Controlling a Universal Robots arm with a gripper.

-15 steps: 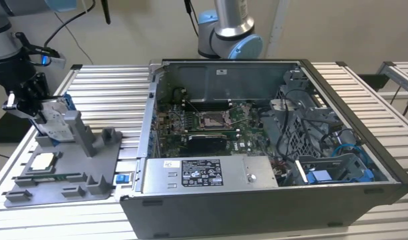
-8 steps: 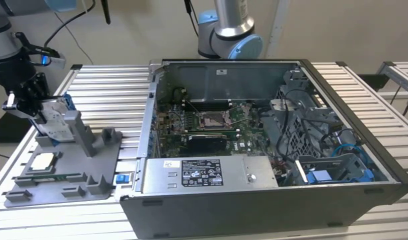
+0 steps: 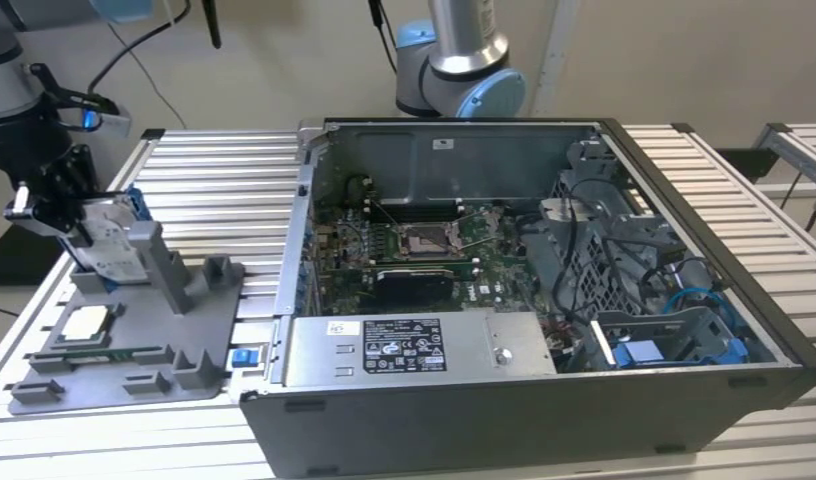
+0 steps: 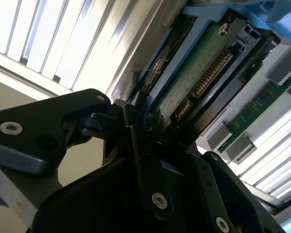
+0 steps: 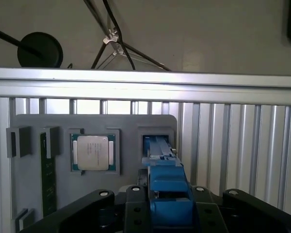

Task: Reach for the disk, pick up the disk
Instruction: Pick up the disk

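We are seeing the claw (image 3: 72, 230) clamping the disk (image 3: 111, 245), which is standing upright on the fixture (image 3: 181, 335). The second wrist view is showing the disk's circuit board (image 4: 194, 82); the first wrist view is showing a chip (image 5: 93, 152) beyond the claw.

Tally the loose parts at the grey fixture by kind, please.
disk: 1
CPU chip: 1
memory stick: 1
Total: 3
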